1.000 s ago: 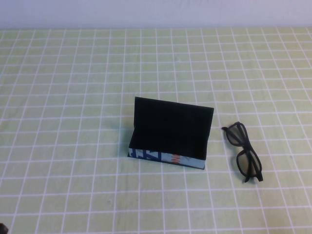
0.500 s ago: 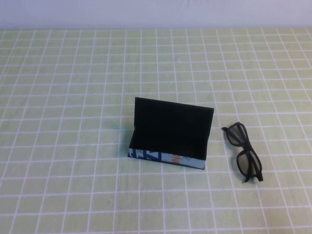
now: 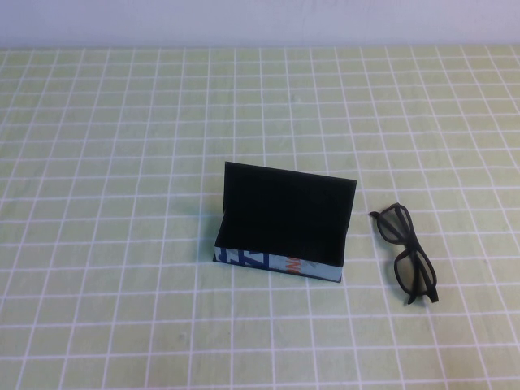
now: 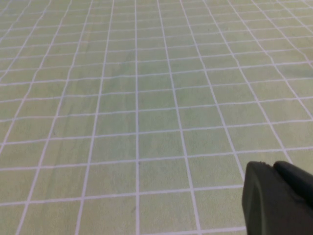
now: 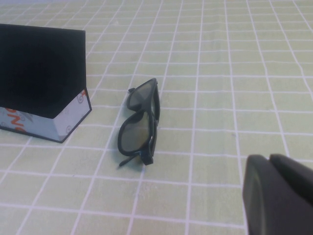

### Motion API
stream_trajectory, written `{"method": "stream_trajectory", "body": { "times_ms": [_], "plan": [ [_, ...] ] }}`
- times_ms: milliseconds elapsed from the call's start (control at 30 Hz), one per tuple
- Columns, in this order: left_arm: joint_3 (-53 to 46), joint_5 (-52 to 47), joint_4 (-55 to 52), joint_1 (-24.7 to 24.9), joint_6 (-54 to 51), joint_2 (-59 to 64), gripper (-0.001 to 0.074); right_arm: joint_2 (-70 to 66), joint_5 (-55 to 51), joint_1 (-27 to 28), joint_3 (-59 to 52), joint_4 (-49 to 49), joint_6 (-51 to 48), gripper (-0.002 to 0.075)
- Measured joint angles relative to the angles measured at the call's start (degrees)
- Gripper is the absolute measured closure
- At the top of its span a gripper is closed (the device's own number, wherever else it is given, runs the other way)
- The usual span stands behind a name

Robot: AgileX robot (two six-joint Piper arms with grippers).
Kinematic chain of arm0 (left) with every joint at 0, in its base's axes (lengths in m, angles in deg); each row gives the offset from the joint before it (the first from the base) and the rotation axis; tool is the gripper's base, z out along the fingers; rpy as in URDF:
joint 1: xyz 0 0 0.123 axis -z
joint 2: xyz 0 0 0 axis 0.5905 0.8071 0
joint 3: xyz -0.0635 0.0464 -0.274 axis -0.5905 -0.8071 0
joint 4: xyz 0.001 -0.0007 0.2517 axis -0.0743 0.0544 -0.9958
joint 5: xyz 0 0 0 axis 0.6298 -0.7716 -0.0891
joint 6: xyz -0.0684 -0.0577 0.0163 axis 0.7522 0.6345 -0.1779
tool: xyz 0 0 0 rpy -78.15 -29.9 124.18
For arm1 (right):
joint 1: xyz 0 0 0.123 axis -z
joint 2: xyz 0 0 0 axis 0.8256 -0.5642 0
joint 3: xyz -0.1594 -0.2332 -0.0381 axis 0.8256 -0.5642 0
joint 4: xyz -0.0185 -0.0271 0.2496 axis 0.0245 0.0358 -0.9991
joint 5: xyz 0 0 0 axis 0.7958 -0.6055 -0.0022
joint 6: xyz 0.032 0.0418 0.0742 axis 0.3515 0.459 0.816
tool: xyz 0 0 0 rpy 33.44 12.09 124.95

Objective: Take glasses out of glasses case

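Note:
The glasses case [image 3: 286, 213] stands open in the middle of the table, its black lid raised and its blue, white and orange front strip facing me. The black glasses [image 3: 413, 275] lie folded on the cloth just right of the case, apart from it. In the right wrist view the glasses [image 5: 138, 131] lie beside the case [image 5: 41, 73]. My right gripper [image 5: 270, 157] is shut and empty, low over the cloth, well short of the glasses. My left gripper [image 4: 273, 165] is shut and empty over bare cloth. Neither gripper shows in the high view.
A green cloth with a white grid [image 3: 122, 162] covers the whole table. A pale wall runs along the far edge [image 3: 260, 20]. Only the case and the glasses lie on the cloth.
A small dark bit of my left arm at the bottom left corner of the high view has gone out of view. The case and glasses have not moved.

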Motion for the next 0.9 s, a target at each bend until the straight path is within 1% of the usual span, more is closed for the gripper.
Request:
{"method": "stream_trajectory", "body": {
  "times_ms": [900],
  "plan": [
    [0.1, -0.4, -0.2, 0.0, 0.9, 0.0, 0.0739, 0.0, 0.0, 0.0, 0.0, -0.2, 0.0, 0.0743]
  ]
}}
